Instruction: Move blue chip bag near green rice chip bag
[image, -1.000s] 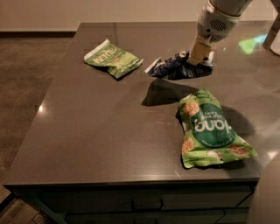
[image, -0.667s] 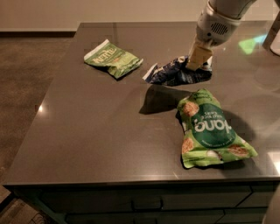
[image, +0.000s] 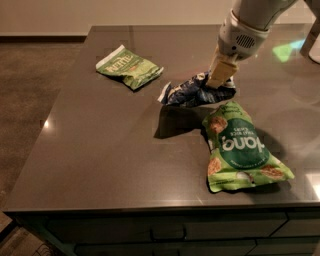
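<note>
The blue chip bag (image: 192, 92) is dark navy, crinkled, with white end seams. It hangs just above the dark table (image: 100, 145), casting a shadow below it. My gripper (image: 220, 79) is opening at the bag's right end, coming down from the upper right. The green rice chip bag (image: 239, 147) is the largest bag, bright green with a dark round panel and rice chip pictures. It lies flat at the front right, its top end close under the blue bag.
A smaller pale-green bag (image: 129, 66) with a white top edge lies at the back left of the table. The table's front edge runs along the bottom, with drawers below. A white object stands at the far right edge (image: 315, 42).
My gripper has carried the blue chip bag toward the front, closer to the top end of the green rice chip bag. The other bags have not moved.
</note>
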